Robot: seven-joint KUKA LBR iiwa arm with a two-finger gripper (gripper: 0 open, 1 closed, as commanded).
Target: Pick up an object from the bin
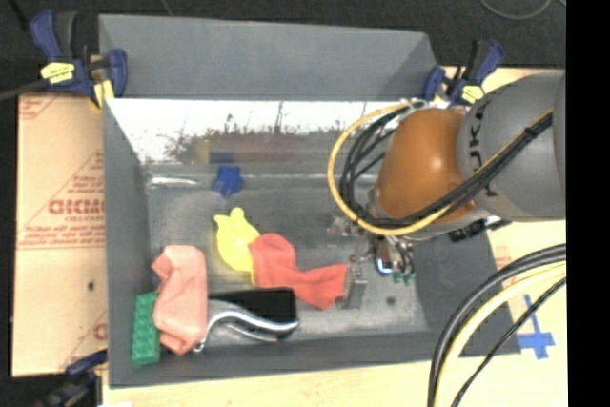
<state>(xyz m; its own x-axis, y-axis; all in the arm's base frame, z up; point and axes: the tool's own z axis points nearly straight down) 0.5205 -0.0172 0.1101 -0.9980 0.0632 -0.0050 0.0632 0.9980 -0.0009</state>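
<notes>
The claw [367, 279] sits low over the floor of the bin [286, 71], and I cannot tell whether it is wide or narrow. Nothing appears lifted, so I judge the pick is not yet made. Just beside the claw, on its view-left side, lies the end of a crumpled red cloth [295, 274], the nearest thing. Farther that way are a yellow soft thing [233, 243], a black-handled tool [255, 308] and a pink cloth [181, 295].
</notes>
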